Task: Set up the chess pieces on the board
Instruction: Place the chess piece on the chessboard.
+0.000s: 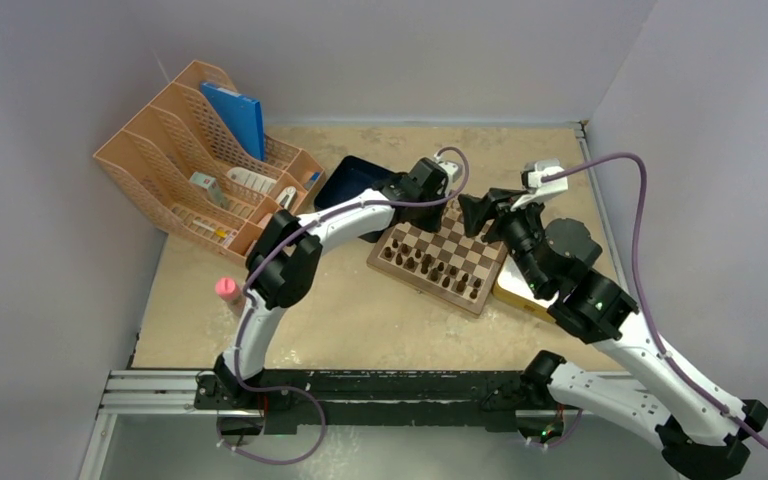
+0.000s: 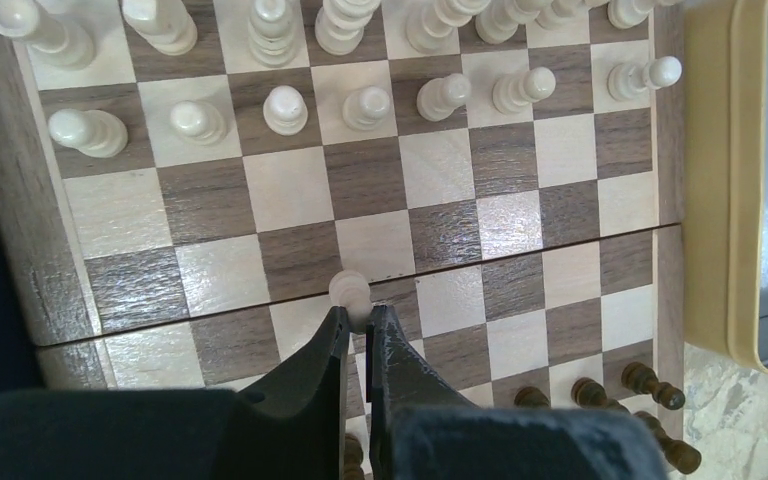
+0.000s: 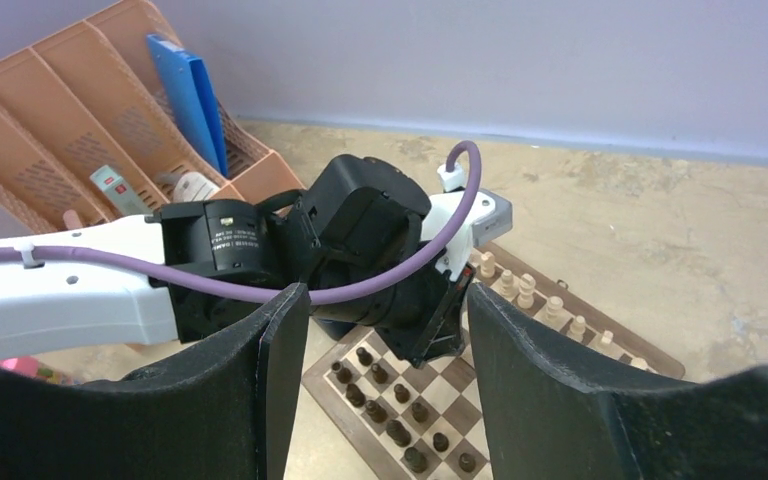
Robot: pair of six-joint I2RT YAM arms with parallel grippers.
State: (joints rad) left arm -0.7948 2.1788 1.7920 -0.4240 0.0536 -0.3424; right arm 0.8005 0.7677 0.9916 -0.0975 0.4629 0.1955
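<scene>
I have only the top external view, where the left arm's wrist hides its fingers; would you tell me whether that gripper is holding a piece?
Observer: Yes. In the left wrist view, the left gripper is shut on a pale pawn.
Operator: Thank you. Where on the board is it?
Observer: It is by the centre seam of the board, a few squares short of the pale pawn row.
Operator: Is the right gripper carrying anything?
Observer: No. The right wrist view shows the right gripper open, with nothing held between its jaws.
</scene>
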